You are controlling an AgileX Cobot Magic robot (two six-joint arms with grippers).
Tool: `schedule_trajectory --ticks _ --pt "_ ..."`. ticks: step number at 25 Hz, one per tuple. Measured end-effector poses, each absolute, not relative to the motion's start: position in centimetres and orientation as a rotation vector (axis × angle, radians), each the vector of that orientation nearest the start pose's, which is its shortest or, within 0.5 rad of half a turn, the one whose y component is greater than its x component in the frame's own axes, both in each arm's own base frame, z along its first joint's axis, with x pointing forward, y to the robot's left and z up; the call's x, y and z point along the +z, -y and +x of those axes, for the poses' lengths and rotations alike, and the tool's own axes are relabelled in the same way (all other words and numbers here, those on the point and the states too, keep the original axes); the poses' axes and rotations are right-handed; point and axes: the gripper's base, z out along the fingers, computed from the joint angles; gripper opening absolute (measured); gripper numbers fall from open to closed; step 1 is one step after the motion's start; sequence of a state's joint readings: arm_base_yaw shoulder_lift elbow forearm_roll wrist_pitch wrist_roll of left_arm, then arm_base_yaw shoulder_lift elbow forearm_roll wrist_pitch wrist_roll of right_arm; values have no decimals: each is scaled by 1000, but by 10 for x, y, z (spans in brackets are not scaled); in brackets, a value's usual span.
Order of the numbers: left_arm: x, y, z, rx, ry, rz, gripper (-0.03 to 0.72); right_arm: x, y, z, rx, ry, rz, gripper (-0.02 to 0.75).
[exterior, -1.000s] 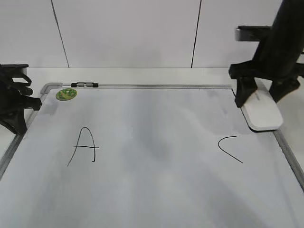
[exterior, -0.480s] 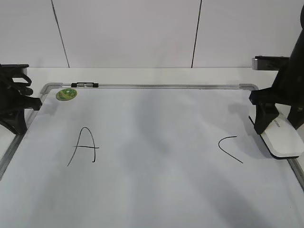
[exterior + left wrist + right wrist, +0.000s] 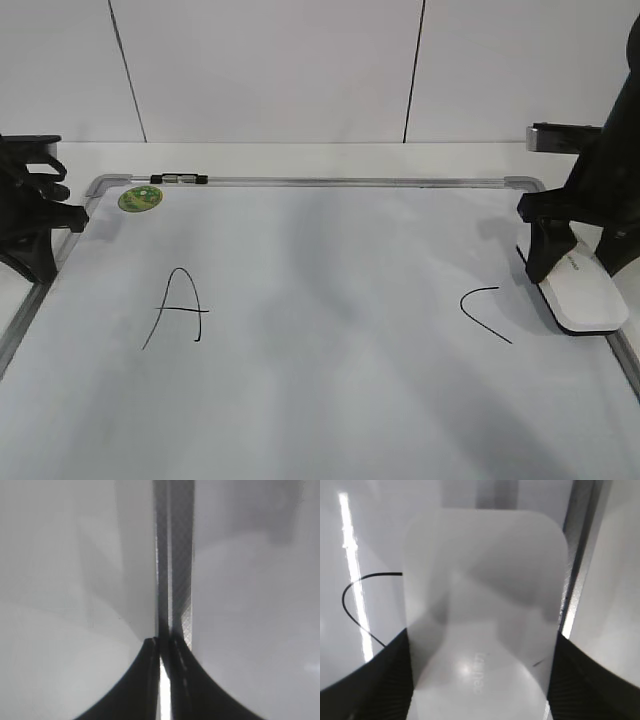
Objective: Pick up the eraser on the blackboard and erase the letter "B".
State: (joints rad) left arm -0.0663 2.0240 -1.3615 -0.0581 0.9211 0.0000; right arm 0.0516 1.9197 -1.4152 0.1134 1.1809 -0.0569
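Gripping the eraser (image 3: 582,297) across its long sides, my right gripper (image 3: 578,262) stands at the right edge of the blackboard (image 3: 320,400), its black jaws pressed against the smooth white plastic block; the right wrist view shows the eraser (image 3: 485,610) as a rounded-corner oblong filling the space between the two dark fingers (image 3: 385,680), with faint grey lettering on its glossy top. The eraser lies low against the board surface, just beside the silver metal frame and just right of the thin black "C" (image 3: 484,313), whose curved stroke also appears at the left of the right wrist view (image 3: 357,605). The board is a large glossy white sheet with grey corner pieces, and a round green sticker (image 3: 139,198) sits near its far left corner. A hand-drawn black "A" (image 3: 177,308) stands on the left half; between it and the "C" I see only bare white surface. My left gripper (image 3: 35,220) rests at the board's left edge, and in its wrist view the black jaws (image 3: 162,680) are drawn together with only a thin slit between them, over the frame rail.
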Motion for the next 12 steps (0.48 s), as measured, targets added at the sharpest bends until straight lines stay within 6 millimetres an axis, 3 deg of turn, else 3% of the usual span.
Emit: schedule_trajectory --ticks 12 --pt "151 30 386 -77 -3070 50 20 202 -26 369 117 -3159 -117 525"
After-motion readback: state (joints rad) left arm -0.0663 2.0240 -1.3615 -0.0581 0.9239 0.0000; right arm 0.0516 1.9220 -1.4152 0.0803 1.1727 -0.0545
